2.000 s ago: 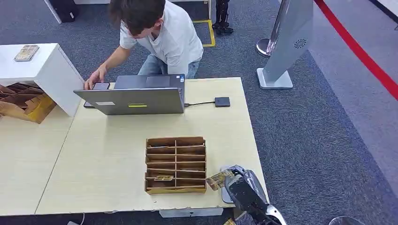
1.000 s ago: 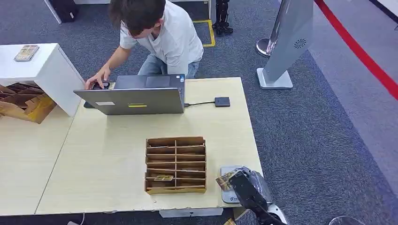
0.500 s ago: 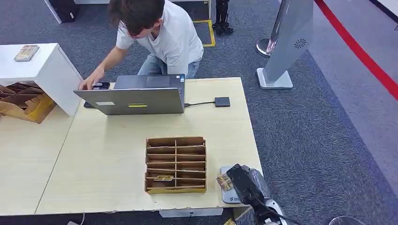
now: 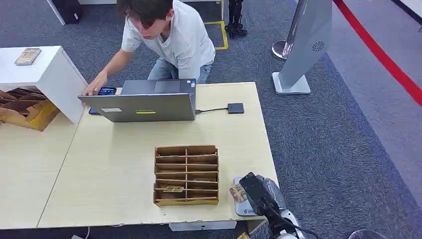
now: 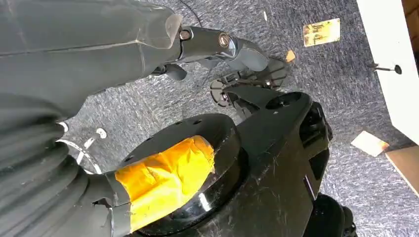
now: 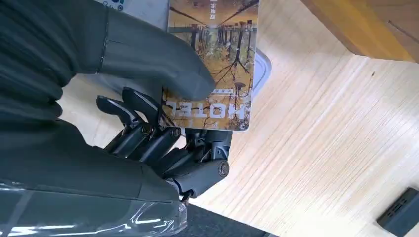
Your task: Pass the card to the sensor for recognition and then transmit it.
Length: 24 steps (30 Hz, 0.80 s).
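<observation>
Pale wood table (image 4: 119,164): right hand (image 6: 163,123) pinches card (image 6: 217,64), half-hiding sensor (image 4: 240,205); left hand state unclear.

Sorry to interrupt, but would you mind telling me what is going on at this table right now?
The robot's right hand holds a hotel card over the grey sensor pad at the near right corner of the table, beside the cardboard card organizer. Across the table, a person leans beside an open laptop, one hand by a phone. The left hand hangs down above the carpet.
</observation>
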Each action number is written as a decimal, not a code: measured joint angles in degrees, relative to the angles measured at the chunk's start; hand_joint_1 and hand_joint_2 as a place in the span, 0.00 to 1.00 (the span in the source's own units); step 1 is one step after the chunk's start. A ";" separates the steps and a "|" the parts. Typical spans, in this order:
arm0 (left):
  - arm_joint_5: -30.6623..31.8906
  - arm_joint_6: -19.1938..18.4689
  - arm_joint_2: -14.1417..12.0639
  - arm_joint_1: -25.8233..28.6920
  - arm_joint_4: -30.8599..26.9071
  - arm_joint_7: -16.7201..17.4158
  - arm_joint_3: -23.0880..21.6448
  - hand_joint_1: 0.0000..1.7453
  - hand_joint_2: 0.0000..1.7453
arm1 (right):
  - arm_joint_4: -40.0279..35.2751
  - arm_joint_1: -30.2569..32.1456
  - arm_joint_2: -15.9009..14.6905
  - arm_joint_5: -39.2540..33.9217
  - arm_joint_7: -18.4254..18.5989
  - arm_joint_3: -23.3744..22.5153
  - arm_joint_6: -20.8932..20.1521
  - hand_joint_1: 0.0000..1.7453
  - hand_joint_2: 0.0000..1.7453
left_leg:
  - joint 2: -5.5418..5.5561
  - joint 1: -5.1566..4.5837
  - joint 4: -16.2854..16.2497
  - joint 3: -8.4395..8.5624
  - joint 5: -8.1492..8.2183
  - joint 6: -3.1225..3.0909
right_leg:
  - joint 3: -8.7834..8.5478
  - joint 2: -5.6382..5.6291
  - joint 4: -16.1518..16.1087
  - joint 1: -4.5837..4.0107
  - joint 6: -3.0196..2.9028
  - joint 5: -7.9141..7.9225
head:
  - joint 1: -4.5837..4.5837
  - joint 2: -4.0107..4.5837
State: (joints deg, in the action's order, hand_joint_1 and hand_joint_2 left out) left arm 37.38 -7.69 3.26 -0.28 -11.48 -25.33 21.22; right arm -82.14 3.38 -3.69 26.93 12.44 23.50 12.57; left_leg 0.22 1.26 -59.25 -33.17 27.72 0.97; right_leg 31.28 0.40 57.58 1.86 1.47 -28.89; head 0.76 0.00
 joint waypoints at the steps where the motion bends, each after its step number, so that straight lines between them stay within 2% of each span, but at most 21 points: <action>1: 0.02 0.00 0.00 0.01 0.00 0.00 0.00 0.00 1.00 | 0.07 -0.01 0.07 0.00 0.00 0.00 0.00 1.00 1.00 | 0.00 0.00 0.00 0.00 0.00 0.00 | 0.00 0.00 0.00 0.00 0.00 0.00 | 0.00 0.00; 14: 0.17 -0.02 0.00 0.00 0.00 0.00 0.00 0.00 1.00 | 0.22 -0.08 0.48 0.11 0.00 0.00 -0.09 1.00 1.00 | 0.00 0.00 0.00 0.00 0.00 0.00 | 0.00 0.00 0.00 0.00 0.00 0.00 | 0.00 0.00; 24: 0.20 -0.02 0.00 0.01 0.00 0.00 0.00 0.00 1.00 | 0.24 -0.31 0.59 4.52 0.79 0.00 1.49 1.00 1.00 | 0.00 0.00 0.00 0.00 0.00 0.00 | 0.00 0.00 0.00 0.00 0.00 0.00 | 0.00 0.00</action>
State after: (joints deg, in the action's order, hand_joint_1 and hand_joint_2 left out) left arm 37.57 -7.72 3.26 -0.27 -11.47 -25.33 21.22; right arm -81.90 3.06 -3.10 31.45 13.22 23.50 14.05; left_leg 0.22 1.26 -59.25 -33.17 27.72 0.97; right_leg 31.28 0.40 57.59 1.86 1.47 -28.89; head 0.76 0.00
